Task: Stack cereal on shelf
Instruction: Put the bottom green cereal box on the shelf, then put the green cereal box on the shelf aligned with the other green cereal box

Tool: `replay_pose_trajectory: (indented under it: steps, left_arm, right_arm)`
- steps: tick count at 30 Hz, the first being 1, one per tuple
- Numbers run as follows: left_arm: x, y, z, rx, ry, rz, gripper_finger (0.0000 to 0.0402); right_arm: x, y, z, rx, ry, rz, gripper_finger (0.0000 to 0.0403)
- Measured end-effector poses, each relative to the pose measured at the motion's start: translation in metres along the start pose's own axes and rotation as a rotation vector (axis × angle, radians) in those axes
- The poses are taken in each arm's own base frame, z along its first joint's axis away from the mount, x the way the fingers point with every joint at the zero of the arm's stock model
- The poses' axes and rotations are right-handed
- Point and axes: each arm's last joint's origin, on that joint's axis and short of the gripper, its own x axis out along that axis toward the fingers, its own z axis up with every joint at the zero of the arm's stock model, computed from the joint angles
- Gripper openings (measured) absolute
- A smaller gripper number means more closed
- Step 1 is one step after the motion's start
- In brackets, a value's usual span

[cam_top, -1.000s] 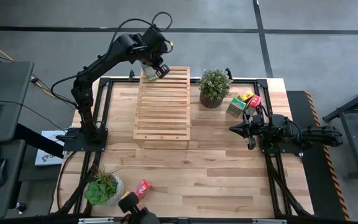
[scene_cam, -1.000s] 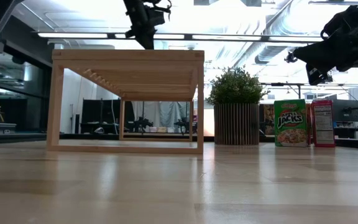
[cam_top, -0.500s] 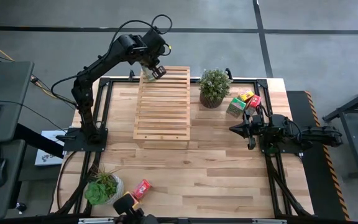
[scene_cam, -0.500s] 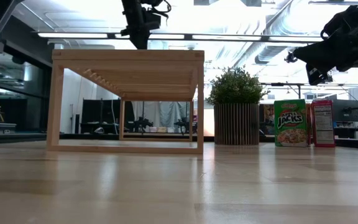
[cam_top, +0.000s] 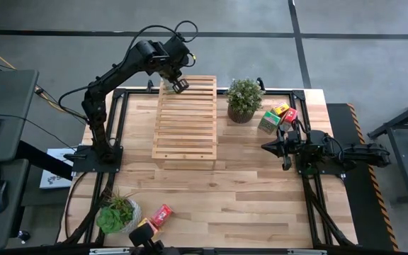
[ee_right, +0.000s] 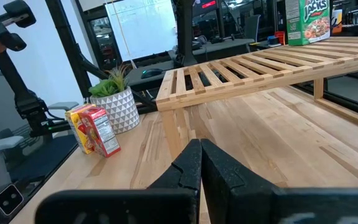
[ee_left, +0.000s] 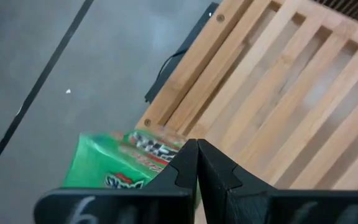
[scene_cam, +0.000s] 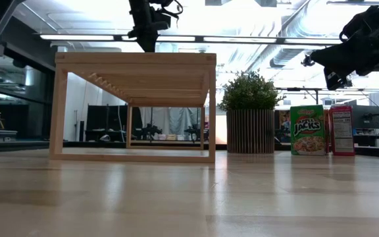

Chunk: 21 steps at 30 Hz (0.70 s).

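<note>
Green cereal box (ee_left: 114, 165) at shelf's (cam_top: 185, 120) far edge

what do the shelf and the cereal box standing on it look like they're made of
Shelf: looks like pale unfinished or lightly sealed wood; parallel slats with visible grain, matte. Green box: probably thin printed cardboard with a slightly glossy surface, judging by its flat panels, sharp edges and colourful print.

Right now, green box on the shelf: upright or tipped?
Upright: the right wrist view shows the green cereal box standing at the shelf's far end.
</note>
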Motion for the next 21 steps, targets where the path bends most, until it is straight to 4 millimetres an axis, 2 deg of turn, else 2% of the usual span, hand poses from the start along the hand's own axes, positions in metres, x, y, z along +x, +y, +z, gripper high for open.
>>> replay_pose_trajectory:
  steps: [15,18,21]
  left_arm:
    - [-0.001,0.000,-0.001,0.007,0.004,0.012,0.0000]
    - [-0.009,0.000,-0.002,-0.009,-0.020,-0.009,0.0000]
    - [-0.030,-0.004,-0.004,-0.024,-0.093,-0.105,0.0000]
  right_arm:
    - [0.000,0.000,0.000,0.000,0.000,0.000,0.0000]
    - [0.000,0.000,0.000,0.000,0.000,0.000,0.0000]
    - [0.000,0.000,0.000,0.000,0.000,0.000,0.0000]
